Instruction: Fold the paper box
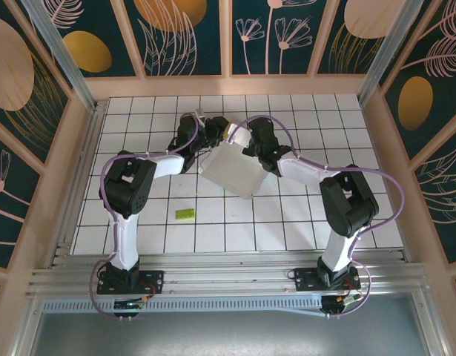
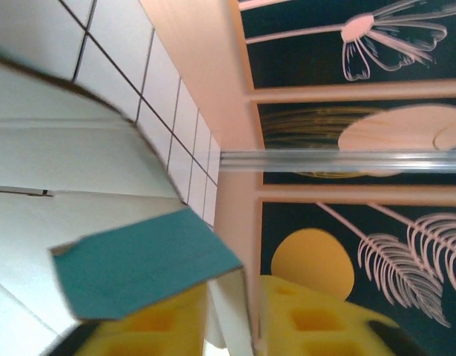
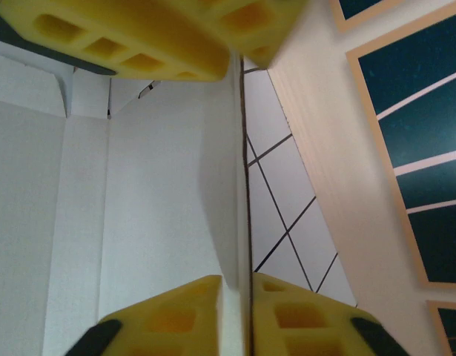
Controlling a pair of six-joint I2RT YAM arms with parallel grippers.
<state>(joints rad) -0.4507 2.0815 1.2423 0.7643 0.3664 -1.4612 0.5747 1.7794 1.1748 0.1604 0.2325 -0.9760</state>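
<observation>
The paper box (image 1: 231, 172) is partly raised in the middle of the tiled table, its whitish face toward the camera. Both arms meet at its far edge. My left gripper (image 1: 215, 128) is shut on an upright wall of the box (image 2: 64, 163), with the thin card between its yellow pads (image 2: 316, 319). A blue flap (image 2: 146, 267) folds over just in front of them. My right gripper (image 1: 250, 142) is shut on a neighbouring wall of the box (image 3: 139, 208), its edge running between the pads (image 3: 302, 319). The left gripper's yellow fingers (image 3: 139, 37) show at the top of the right wrist view.
A tiny green rectangular piece (image 1: 184, 213) lies on the tiles near the left arm. Wooden walls with dark patterned panels (image 1: 228, 78) enclose the table on three sides. A metal rail (image 1: 220, 276) runs along the near edge by the arm bases.
</observation>
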